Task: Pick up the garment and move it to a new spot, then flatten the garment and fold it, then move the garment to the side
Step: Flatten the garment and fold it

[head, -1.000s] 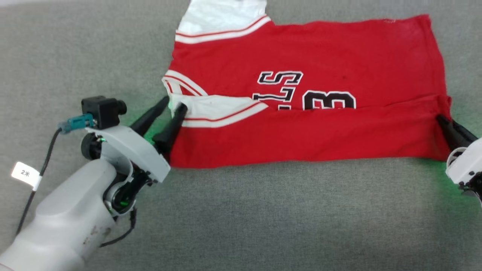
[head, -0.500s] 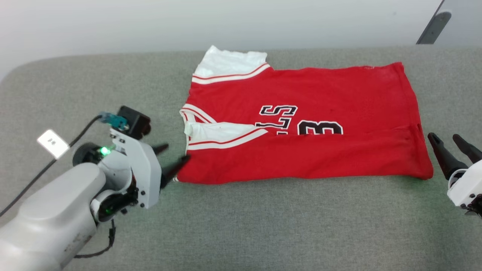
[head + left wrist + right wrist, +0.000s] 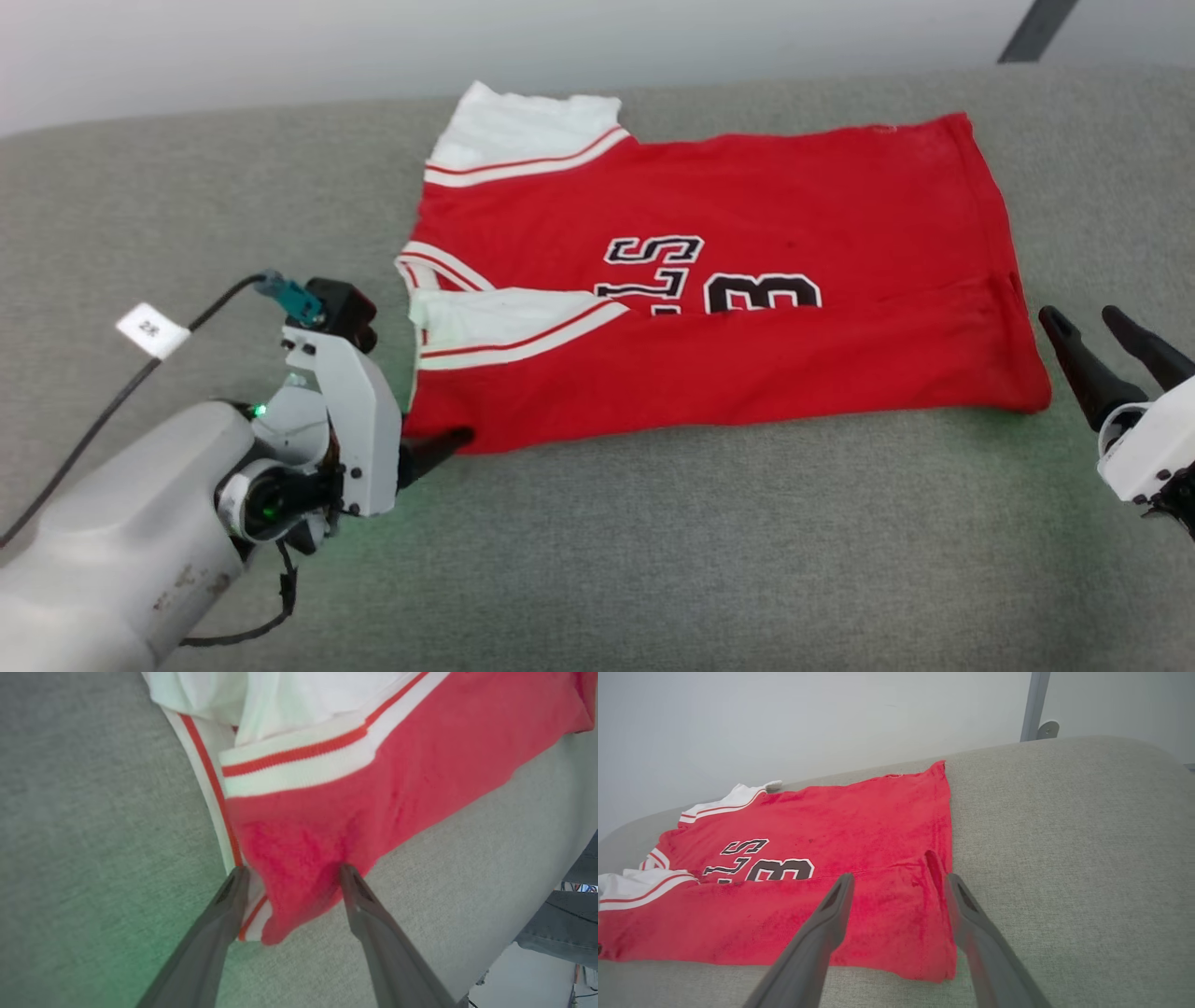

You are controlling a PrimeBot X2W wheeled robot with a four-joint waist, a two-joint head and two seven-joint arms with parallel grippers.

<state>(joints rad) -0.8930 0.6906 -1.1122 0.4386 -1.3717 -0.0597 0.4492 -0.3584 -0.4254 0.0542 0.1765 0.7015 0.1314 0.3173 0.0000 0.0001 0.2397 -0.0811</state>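
Head view: a red shirt (image 3: 747, 355) lies flat on a grey cushion (image 3: 653, 560), spread from the centre toward 12 o'clock. Its near long edge is folded up over the chest, covering the lower part of the dark lettering. One white sleeve with red and white stripes points to 11 o'clock; the other is folded in at the shirt's 9 o'clock side.

The left claw (image 3: 437, 448) sits at 8 o'clock, at the shirt's near left corner. In the left wrist view its two dark fingers (image 3: 224, 914) stand wide apart with that corner lying between them, the tips just at the cloth edges; the cloth rests on the cushion and is not pinched. A black cable (image 3: 103, 420) with a white tag (image 3: 152, 329) runs off that arm toward 9 o'clock.

The right claw (image 3: 1106, 350) is at 3 o'clock, just beside the shirt's near right corner and apart from it. Its fingers are spread wide and hold nothing. In the right wrist view they frame that corner from above. A pale wall (image 3: 373, 47) stands behind the cushion at 12 o'clock.
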